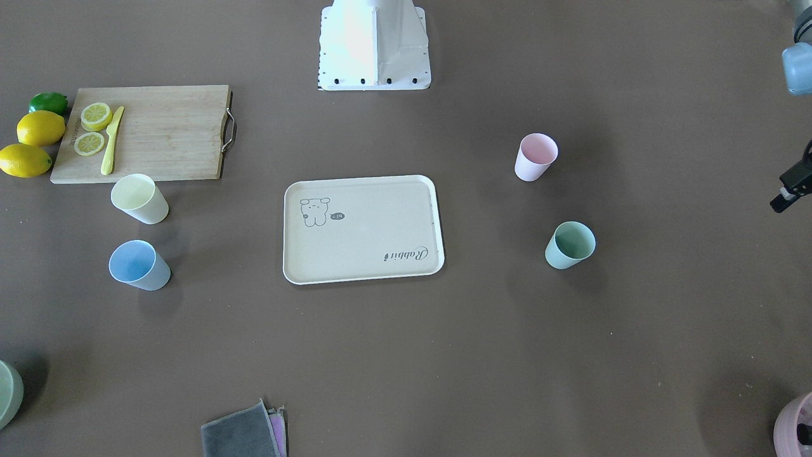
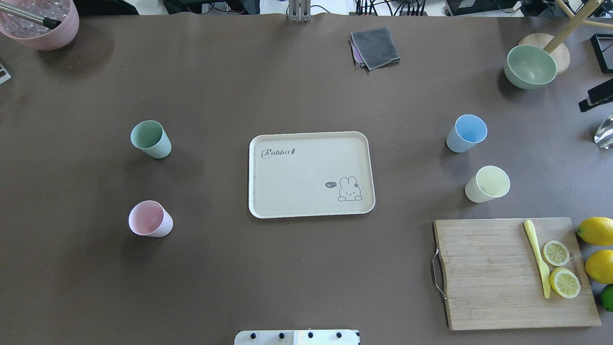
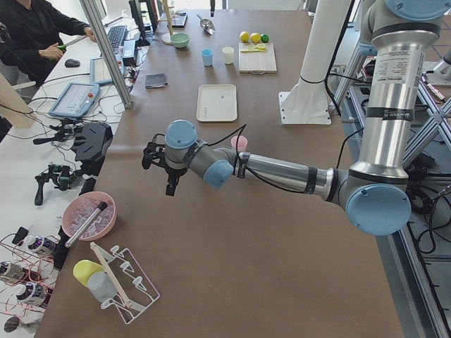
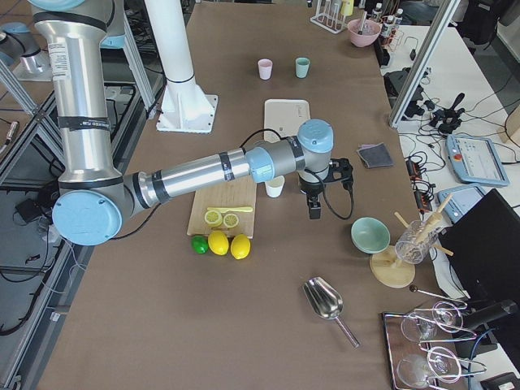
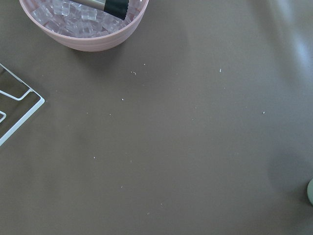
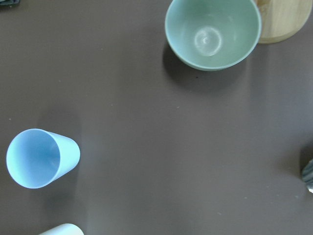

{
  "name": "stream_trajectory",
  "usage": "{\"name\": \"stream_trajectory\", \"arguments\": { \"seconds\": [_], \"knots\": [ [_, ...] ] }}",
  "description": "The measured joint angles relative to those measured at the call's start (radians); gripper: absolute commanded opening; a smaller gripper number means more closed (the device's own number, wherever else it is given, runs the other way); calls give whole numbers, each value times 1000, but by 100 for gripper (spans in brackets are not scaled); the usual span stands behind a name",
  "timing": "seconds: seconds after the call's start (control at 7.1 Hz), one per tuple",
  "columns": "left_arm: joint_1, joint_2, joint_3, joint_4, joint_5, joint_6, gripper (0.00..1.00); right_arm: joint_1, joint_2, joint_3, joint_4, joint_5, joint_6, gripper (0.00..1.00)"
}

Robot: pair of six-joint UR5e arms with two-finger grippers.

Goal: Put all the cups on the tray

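The cream tray (image 2: 306, 191) with the rabbit drawing lies bare at the table's middle. The mint green cup (image 2: 151, 139) and the pink cup (image 2: 149, 219) stand to its left. The light blue cup (image 2: 467, 133) and the yellow cup (image 2: 487, 184) stand to its right. All are upright on the table. My left gripper (image 3: 171, 189) hangs beyond the mint and pink cups, near the table's end, touching nothing. My right gripper (image 4: 314, 213) hangs past the blue and yellow cups, near the green bowl. Both grippers are open. The right wrist view shows the blue cup (image 6: 41, 157) below.
A wooden cutting board (image 2: 498, 273) with lemon slices and a yellow knife lies near the yellow cup, lemons beside it. A pale-green bowl (image 2: 530, 66) sits at the far right. A mauve-pink container (image 2: 40, 24) stands far left. A grey cloth (image 2: 376, 48) lies at the far edge.
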State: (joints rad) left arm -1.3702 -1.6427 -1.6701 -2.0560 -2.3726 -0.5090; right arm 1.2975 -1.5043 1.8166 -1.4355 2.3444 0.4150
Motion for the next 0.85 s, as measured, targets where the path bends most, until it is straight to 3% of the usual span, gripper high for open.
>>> {"name": "stream_trajectory", "arguments": {
  "seconds": [0.56,0.85],
  "knots": [
    [32,24,-10,-62,39,-28,98,-201,-76,26,201,-31,263,100],
    [32,26,-10,-64,39,-28,98,-321,-102,28,290,-115,406,99]
  ]
}}
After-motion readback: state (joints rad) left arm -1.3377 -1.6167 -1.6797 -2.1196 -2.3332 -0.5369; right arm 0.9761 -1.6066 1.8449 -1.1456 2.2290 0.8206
